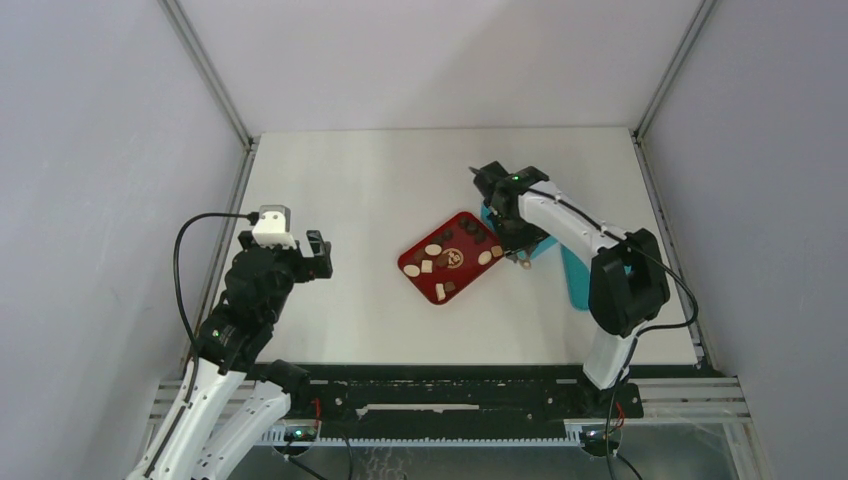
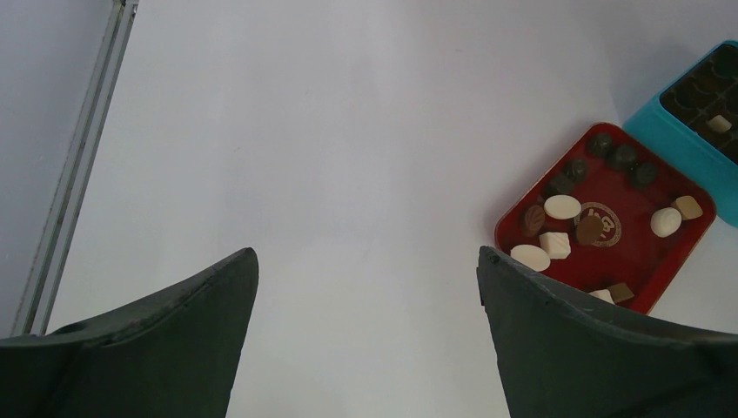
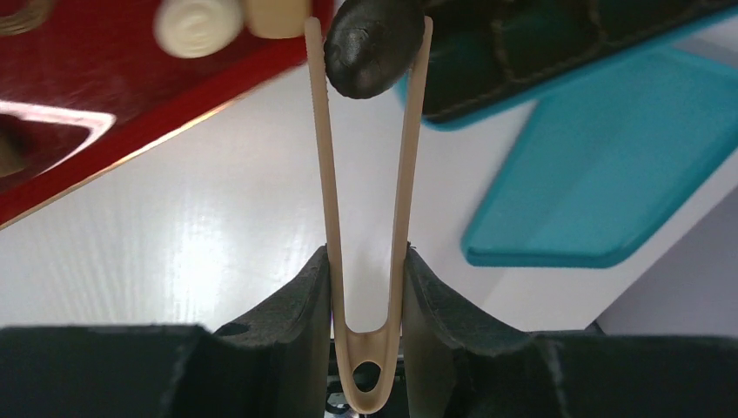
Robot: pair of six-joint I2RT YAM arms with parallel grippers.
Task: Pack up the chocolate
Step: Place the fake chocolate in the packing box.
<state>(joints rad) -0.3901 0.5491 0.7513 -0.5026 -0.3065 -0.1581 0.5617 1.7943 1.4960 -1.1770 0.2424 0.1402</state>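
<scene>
1. The right gripper (image 3: 365, 261) is squeezed onto the tongs (image 3: 324, 174), its pads pressing both wooden arms in near the hinge end.
2. The tongs' tips are pinched together on a dark piece (image 3: 372, 48) of chocolate, rounded and glossy, gripped on both sides.
3. That dark piece hangs right at the near corner of the box (image 2: 683, 148), just beside the edge of the tray (image 3: 104, 78). Whether it touches the insert (image 3: 522, 43) cannot be told.
4. The insert is a dark grid of cells. The left wrist view shows one cream piece (image 2: 719, 123) already lying in a cell.
5. The rest of the chocolate (image 2: 562, 206) is scattered on the red tray: cream ovals, tan blocks and a row of dark rounds along the far edge.
6. From the top view, the tray sits mid-table, with the box touching or just beside its right corner.
7. The teal lid (image 3: 609, 174) lies flat on the table, just beside the box on the right.
8. Over on the other side, the left gripper (image 2: 365, 257) has its jaws spread wide with nothing between them.
9. It hangs above the bare table (image 2: 348, 131), well apart from the tray, which shows at the right of its camera view.
</scene>
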